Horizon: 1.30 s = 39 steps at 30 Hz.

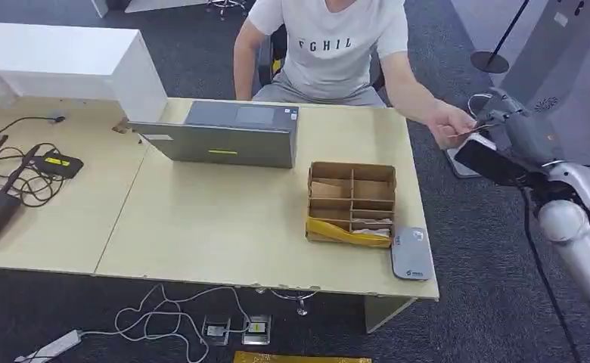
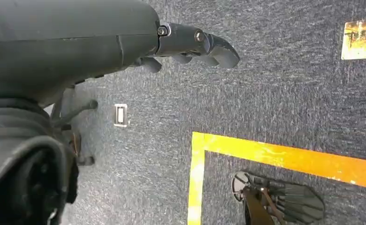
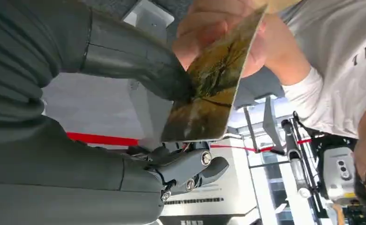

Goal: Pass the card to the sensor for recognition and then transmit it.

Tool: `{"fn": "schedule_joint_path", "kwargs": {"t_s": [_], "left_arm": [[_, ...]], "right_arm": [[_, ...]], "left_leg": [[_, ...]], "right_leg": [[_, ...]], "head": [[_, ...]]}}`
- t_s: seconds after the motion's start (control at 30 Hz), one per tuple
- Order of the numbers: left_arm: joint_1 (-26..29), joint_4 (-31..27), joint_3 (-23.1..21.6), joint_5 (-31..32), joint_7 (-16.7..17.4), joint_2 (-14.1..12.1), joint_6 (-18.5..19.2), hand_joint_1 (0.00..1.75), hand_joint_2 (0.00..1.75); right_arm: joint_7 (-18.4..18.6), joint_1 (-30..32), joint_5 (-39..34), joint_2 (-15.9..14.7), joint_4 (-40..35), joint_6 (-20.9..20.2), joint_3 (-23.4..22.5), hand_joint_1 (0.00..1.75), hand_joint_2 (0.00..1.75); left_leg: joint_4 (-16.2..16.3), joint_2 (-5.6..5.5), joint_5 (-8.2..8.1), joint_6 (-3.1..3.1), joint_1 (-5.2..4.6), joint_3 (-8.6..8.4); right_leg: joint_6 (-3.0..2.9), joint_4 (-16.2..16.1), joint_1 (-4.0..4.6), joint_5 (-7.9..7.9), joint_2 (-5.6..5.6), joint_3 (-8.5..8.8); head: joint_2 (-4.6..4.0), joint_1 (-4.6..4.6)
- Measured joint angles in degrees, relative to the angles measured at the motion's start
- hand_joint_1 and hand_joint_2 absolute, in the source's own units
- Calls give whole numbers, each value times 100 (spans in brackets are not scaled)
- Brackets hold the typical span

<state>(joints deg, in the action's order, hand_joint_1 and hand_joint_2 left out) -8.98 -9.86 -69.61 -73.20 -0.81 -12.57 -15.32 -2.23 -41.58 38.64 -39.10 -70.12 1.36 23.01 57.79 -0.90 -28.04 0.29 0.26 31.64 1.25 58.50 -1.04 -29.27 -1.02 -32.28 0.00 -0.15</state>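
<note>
Silver right arm [image 1: 579, 227] with black cable, dark grey hand [image 3: 125, 70], screw-studded fingers [image 3: 195, 166].

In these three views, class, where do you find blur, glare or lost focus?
Head view: the person's hand and card are slightly blurred. Right wrist view: the card shows soft glare near its edge; the background is bright. Left wrist view: the near left hand is soft and dark; the carpet is sharper.

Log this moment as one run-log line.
stage: handover | card: pinched by right hand, person's hand also on it | left hand: hanging, holds nothing | sensor: on table edge
</note>
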Motion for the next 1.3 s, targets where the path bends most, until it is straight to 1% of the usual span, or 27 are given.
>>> {"fn": "schedule_joint_path", "kwargs": {"t_s": [0.17,0.4,0.5,0.63,0.73,0.93,1.13,1.3], "left_arm": [[-1,0,-44,4,0,-2,35,0,0],[0,0,-46,26,0,-4,39,0,0],[0,2,-46,-44,-50,-13,37,0,0],[0,0,-46,-135,-138,-26,13,0,0],[-2,0,-46,-144,-123,-28,-28,0,0],[-4,0,-46,-199,129,-26,-114,0,0],[-4,0,-46,-225,149,-17,-173,0,0],[-2,0,-46,-258,149,-17,-208,0,0]], "right_arm": [[-11,194,42,-59,-83,63,-142,175,175],[-22,277,48,-100,-101,70,-236,175,175],[-103,333,140,-105,-146,234,-277,175,175],[-223,492,149,-70,-146,352,-282,175,175],[-288,642,114,44,-122,441,-219,175,175],[-426,904,-114,387,20,700,-35,175,175],[-568,1073,-383,706,361,1003,168,175,175],[-553,1214,-551,848,577,1069,304,175,175]], "left_leg": [[0,1,0,0,0,1],[0,2,0,0,0,-1],[0,2,0,0,0,0],[-1,2,0,0,1,3],[-1,2,0,0,2,3],[-2,2,0,0,4,4],[-2,1,0,-1,4,4],[-2,1,0,-1,4,5]], "right_leg": [[0,0,0,0,1,0],[0,0,0,0,3,0],[0,0,0,0,3,1],[0,1,1,0,2,2],[0,1,1,0,2,1],[0,1,3,0,2,0],[0,1,4,0,1,0],[0,1,4,0,3,-1]], "head": [[0,0],[0,0],[0,-2],[0,0],[0,0],[0,-2],[0,-2],[0,0]]}}
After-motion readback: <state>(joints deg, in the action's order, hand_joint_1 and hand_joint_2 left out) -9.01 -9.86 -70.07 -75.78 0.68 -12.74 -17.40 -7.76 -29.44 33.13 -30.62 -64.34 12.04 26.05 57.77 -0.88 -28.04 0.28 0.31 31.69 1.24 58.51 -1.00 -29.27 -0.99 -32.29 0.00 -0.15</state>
